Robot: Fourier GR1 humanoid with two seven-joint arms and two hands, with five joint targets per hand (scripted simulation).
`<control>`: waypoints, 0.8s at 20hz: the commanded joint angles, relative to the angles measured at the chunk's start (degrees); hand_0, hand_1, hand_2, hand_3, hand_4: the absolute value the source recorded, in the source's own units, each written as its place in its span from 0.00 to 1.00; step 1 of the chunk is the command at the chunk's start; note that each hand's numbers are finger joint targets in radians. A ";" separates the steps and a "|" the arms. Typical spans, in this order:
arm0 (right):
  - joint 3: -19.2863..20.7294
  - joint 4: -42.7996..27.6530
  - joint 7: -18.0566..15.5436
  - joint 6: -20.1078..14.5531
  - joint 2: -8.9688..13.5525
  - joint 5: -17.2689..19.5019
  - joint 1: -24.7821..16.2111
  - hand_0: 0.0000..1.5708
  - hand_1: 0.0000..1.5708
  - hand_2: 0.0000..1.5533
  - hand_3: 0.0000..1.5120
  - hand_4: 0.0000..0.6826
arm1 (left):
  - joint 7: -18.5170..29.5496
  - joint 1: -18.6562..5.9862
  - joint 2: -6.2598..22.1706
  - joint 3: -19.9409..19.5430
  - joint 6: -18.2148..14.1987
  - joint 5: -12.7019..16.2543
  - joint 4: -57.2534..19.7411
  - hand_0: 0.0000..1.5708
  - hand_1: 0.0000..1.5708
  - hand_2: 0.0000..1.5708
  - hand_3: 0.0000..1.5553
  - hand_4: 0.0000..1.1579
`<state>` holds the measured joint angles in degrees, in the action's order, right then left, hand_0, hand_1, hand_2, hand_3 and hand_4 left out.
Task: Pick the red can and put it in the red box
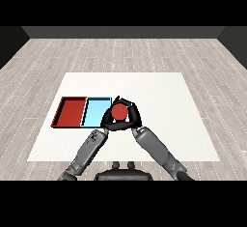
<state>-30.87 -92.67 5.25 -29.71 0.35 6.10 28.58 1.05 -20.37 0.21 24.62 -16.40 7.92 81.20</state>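
The red can (119, 111) is held between my hands just right of the light blue tray (96, 111), near the table's middle. My right hand (135, 117) is curled round it, fingers arching over its far side and thumb on the near side. My left hand (106, 121) is curled round the can's left side, over the blue tray's near right corner; where it meets the right hand's fingers is hard to separate. The red tray (71, 112) lies to the left of the blue one and has nothing in it.
The two trays lie side by side on the left half of the white table (164, 100). Bare tabletop stretches to the right and behind the hands. A grey plank floor surrounds the table.
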 commanded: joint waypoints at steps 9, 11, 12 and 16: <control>1.29 4.26 -2.95 1.49 -0.34 -2.95 2.35 0.95 0.95 0.93 0.91 0.76 | -4.21 -1.27 -0.19 1.77 -13.74 2.19 0.23 1.00 1.00 0.95 0.87 0.62; -1.23 4.34 -0.98 -2.60 -0.34 -2.09 5.36 0.95 0.95 0.93 0.91 0.78 | -5.92 -1.02 -0.19 0.60 -14.54 1.14 1.46 1.00 1.00 0.95 0.87 0.65; -1.56 7.43 -4.00 -2.49 -0.34 -3.92 4.75 0.96 0.96 0.93 0.91 0.76 | -1.94 1.19 0.50 -3.93 -8.36 0.99 0.62 1.00 1.00 0.95 0.87 0.65; -2.25 -1.54 0.77 -0.65 -0.35 2.40 -2.08 0.94 0.94 0.93 0.92 0.76 | -0.83 -2.86 -0.19 -4.46 -10.70 2.22 -0.39 1.00 1.00 0.97 0.92 0.79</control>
<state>-31.15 -91.11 2.68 -29.41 -0.01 5.25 29.04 -0.29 -19.29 0.26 24.36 -27.60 8.70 80.62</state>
